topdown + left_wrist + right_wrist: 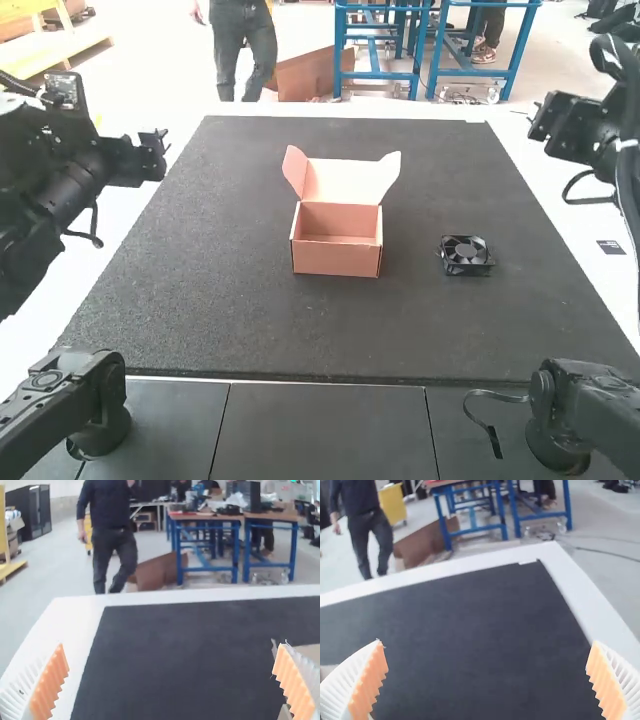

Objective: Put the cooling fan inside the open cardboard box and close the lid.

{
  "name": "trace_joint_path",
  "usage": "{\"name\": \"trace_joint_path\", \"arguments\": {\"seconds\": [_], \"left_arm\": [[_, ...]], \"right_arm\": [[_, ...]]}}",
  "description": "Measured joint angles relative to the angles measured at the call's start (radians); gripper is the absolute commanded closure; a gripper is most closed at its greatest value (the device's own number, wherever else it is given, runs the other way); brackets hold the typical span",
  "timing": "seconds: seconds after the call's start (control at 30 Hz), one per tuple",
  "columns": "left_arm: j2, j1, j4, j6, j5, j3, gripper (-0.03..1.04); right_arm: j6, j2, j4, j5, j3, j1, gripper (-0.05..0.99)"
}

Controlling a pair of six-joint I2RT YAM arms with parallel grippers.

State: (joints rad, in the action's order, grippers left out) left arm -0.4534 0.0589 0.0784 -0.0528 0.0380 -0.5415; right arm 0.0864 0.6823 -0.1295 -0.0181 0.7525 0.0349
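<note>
1. While both arms hang back over the table's (548,215) outer sides, the cardboard box (336,240) stands upright near the middle of the black mat (200,270). Its lid (345,175) is thrown back and rises behind the opening, with its two side tabs spread.
2. From the high view, the box's front wall hides the lower part of the interior, so what lies on its floor cannot be told.
3. The cooling fan (467,254) lies flat on the mat to the right of the box, outside it and clearly apart from it. It is dark on dark, so its blades are hard to make out.
4. The left gripper (170,649) is spread wide with nothing between its white ribbed fingers (20,695), and bare mat shows in the gap. Both fingers are cut off by the frame's corners.
5. The right gripper (486,644) gapes just as wide and holds nothing. Its orange pads (367,680) face each other over the mat, and each finger is again cropped.
6. The left arm (60,185) and the right arm (580,125) are dark masses cut by the high view's edges.
7. A tan patch (309,652) sits just behind one left finger, too cropped to identify.
</note>
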Motion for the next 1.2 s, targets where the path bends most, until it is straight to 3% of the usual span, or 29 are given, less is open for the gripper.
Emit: {"name": "trace_joint_path", "arguments": {"seconds": [0.13,0.33,0.43,0.57,0.7,0.83,1.0,1.1,1.2], "left_arm": [[-0.145,0.000,0.080,0.000,-0.005,-0.110,0.04],[-0.336,0.005,0.113,0.000,-0.008,-0.237,0.04],[-0.416,0.013,0.121,0.000,-0.008,-0.296,0.04],[-0.485,0.038,0.148,0.000,-0.012,-0.334,0.04],[-0.501,0.104,0.180,0.000,-0.019,-0.349,0.04],[-0.501,0.209,0.225,-0.005,-0.031,-0.370,0.04],[-0.501,0.337,0.317,-0.053,-0.038,-0.377,0.04],[-0.501,0.373,0.338,-0.079,-0.039,-0.377,0.04],[-0.501,0.373,0.364,-0.094,-0.038,-0.378,0.04]], "right_arm": [[-0.024,0.138,-0.063,-0.011,0.132,0.000,0.02],[-0.155,0.334,-0.293,-0.010,0.315,-0.001,0.02],[-0.159,0.442,-0.393,-0.012,0.406,-0.001,0.02],[-0.138,0.532,-0.425,-0.013,0.493,-0.001,0.02],[-0.112,0.612,-0.537,-0.007,0.561,-0.001,0.02],[-0.105,0.706,-0.602,-0.007,0.591,-0.001,0.02],[-0.129,0.798,-0.679,-0.007,0.597,0.000,0.03],[-0.161,0.836,-0.700,-0.010,0.597,0.000,0.03],[-0.195,0.867,-0.701,-0.011,0.595,0.006,0.03]]}}
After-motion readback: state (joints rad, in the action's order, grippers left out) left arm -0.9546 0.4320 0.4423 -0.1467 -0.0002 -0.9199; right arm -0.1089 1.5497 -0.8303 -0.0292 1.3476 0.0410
